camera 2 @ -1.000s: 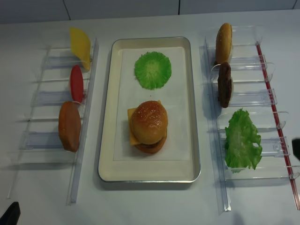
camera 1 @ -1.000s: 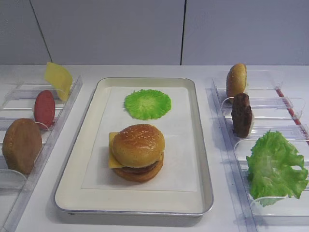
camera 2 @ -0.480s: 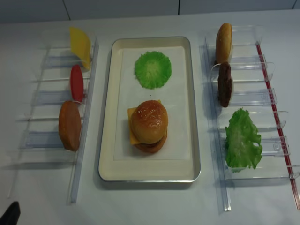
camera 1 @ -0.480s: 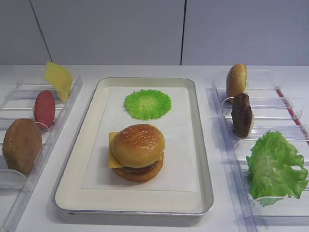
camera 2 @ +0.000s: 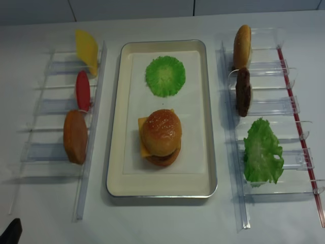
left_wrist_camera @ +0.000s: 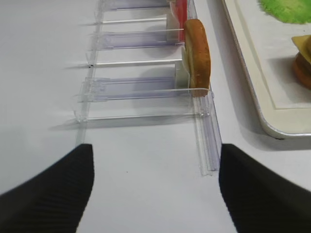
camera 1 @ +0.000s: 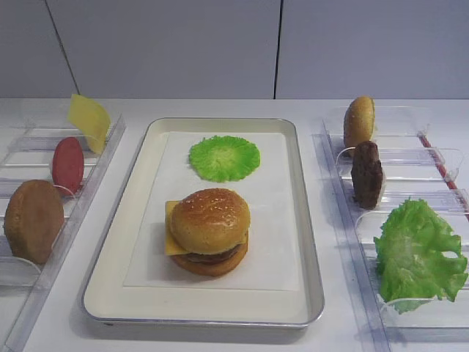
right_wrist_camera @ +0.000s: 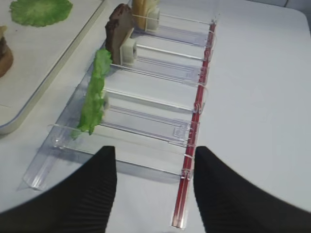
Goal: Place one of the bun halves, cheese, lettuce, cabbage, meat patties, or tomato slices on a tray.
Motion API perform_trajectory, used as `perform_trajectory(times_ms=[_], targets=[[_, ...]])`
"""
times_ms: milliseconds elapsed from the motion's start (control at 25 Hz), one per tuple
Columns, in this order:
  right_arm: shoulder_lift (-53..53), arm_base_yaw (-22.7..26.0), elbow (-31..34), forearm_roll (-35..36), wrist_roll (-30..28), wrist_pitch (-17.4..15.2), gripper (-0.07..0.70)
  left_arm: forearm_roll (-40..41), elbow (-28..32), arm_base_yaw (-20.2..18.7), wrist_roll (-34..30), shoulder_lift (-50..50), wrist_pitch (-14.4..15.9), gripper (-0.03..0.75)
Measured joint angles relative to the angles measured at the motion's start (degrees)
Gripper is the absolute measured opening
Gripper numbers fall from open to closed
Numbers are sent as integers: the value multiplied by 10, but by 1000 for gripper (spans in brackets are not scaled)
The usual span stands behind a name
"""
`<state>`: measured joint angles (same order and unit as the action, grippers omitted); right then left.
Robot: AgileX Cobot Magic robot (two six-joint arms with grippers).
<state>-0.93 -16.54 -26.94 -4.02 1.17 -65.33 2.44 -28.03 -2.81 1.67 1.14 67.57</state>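
The silver tray (camera 1: 308, 242) holds a stacked burger topped by the sesame bun half (camera 1: 209, 218), with cheese (camera 1: 170, 238) sticking out of its left side. The cabbage disc (camera 1: 223, 158) lies behind it on the tray. In the right rack stand another bun half (camera 1: 359, 121), a meat patty (camera 1: 366, 174) and the lettuce (camera 1: 419, 253). The left rack holds cheese (camera 1: 89, 121), a tomato slice (camera 1: 67, 164) and a darker brown bun (camera 1: 33, 220). My right gripper (right_wrist_camera: 155, 153) is open and empty, near the rack end by the lettuce (right_wrist_camera: 95, 97). My left gripper (left_wrist_camera: 155, 150) is open and empty, short of the brown bun (left_wrist_camera: 198, 56).
Clear plastic racks flank the tray, the right one (camera 2: 284, 107) edged by a red strip (right_wrist_camera: 197, 116), the left one (camera 2: 51, 107) along the other side. A dark tip of the left arm (camera 2: 11, 231) shows at the bottom left corner. White table lies under both grippers.
The dark tip of my right gripper, at the right edge of the top view a second ago, has left that view. The food has not moved.
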Motion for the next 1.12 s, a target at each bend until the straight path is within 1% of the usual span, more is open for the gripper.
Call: perform_trajectory(times_ms=[80,480,600,760,840,920,1120], targets=[[0,0,0,-12,0,0,365,0,0,0,0,0,0,493],[0,2,0,-16,0,0,302,0,0,0,0,0,0,493],[0,30,0,-16,0,0,275,0,0,0,0,0,0,493],[0,108,0,-16,0,0,242,0,0,0,0,0,0,493],[0,131,0,-16,0,0,230,0,0,0,0,0,0,493],[0,143,0,-16,0,0,219,0,0,0,0,0,0,493],[0,147,0,-16,0,0,188,0,0,0,0,0,0,493]])
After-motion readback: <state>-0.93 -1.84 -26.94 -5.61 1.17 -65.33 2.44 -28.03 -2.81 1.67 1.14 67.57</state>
